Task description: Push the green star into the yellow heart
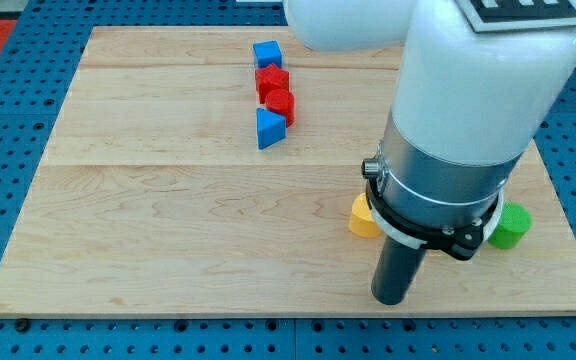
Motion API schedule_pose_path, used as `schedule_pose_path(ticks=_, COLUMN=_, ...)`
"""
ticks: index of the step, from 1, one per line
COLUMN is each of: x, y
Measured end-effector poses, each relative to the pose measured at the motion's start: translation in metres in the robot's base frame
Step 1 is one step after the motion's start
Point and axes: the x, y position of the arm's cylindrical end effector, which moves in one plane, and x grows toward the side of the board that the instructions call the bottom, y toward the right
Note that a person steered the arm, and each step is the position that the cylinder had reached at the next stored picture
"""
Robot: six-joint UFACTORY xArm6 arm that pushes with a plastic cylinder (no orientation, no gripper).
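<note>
A yellow block point(362, 217), probably the yellow heart, lies at the view's lower right, partly hidden behind my arm. A green block point(511, 226) lies at the far right near the board's edge, partly hidden by the arm, so its shape is unclear. My tip point(391, 298) rests on the board near the bottom edge, just below and right of the yellow block and well left of the green block.
Near the view's top centre, a column of blocks: a blue cube point(267, 54), a red block point(272, 80), another red block point(281, 105) and a blue triangle point(269, 128). The wooden board point(168, 220) sits on a blue pegboard.
</note>
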Motion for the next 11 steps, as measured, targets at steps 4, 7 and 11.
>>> schedule_pose_path(ticks=4, x=-0.038, y=-0.057)
schedule_pose_path(ticks=7, x=-0.132, y=-0.012)
schedule_pose_path(ticks=11, x=-0.058, y=0.223)
